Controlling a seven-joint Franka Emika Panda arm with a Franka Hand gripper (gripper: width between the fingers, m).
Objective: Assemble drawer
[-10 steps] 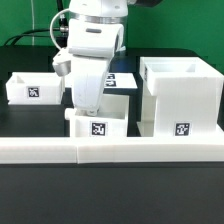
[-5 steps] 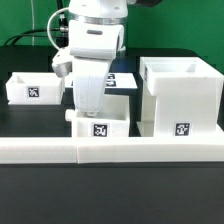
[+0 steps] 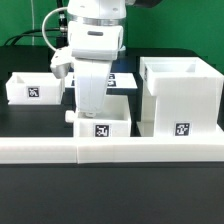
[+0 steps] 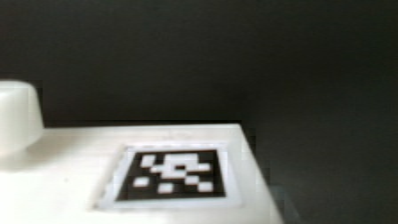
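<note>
1. Exterior view: gripper [image 3: 88, 106] dips into the knobbed tray [image 3: 100, 127] at centre; finger spread hidden (cannot tell).
2. From that tray, the housing [image 3: 180, 95] stands at 3 o'clock, second tray [image 3: 30, 89] at 10 o'clock, white bar [image 3: 110, 152] at 6 o'clock.

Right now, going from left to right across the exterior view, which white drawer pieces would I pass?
Small tray → knobbed tray under the robot's arm → tall housing.
</note>
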